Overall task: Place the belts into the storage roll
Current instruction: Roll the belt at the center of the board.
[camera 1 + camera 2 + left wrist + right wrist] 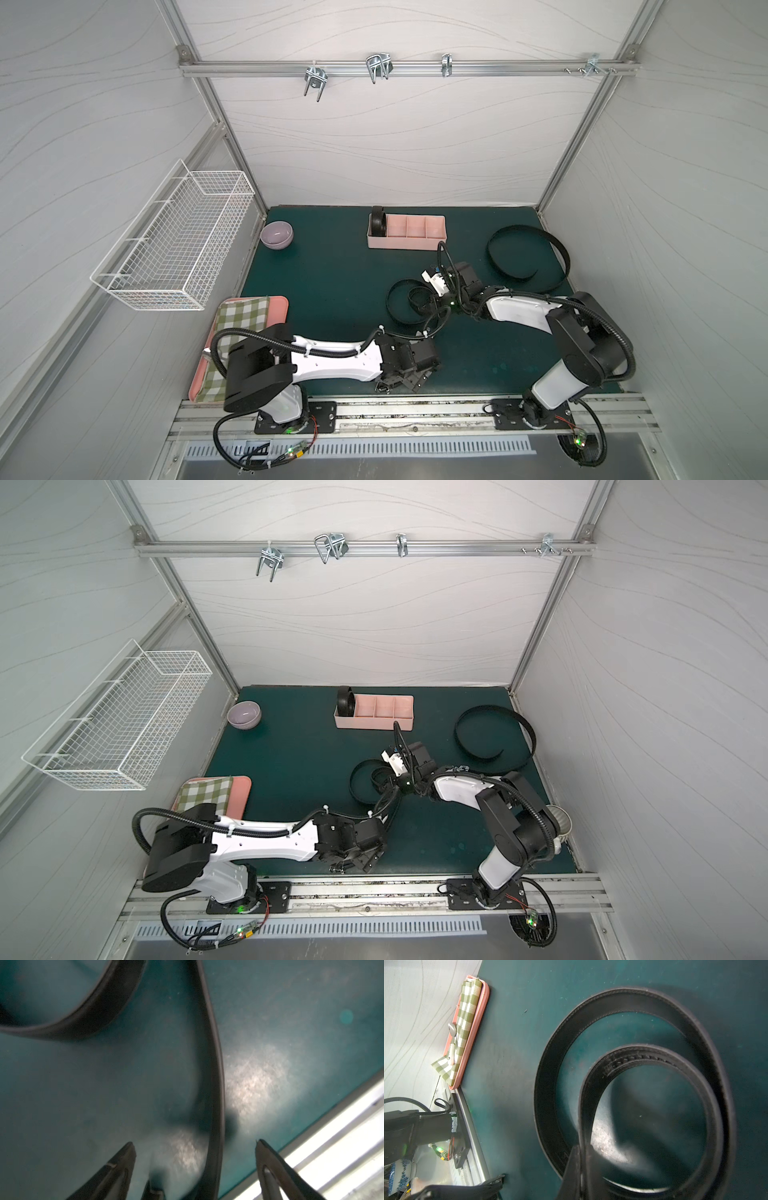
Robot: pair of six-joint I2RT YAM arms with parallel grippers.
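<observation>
With left gripper (194, 1142) gaping astride the belt (216, 1084), right gripper (581, 1167) clamped on its coil well short of the roll (405, 246), needed to wind tight (or risked springing open).

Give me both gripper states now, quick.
Left gripper: open, straddling a belt strap, not clamped.
Right gripper: shut on the looped belt.

Three belts (377, 222), one storage roll (407, 243) — one bowl (277, 235)
</observation>
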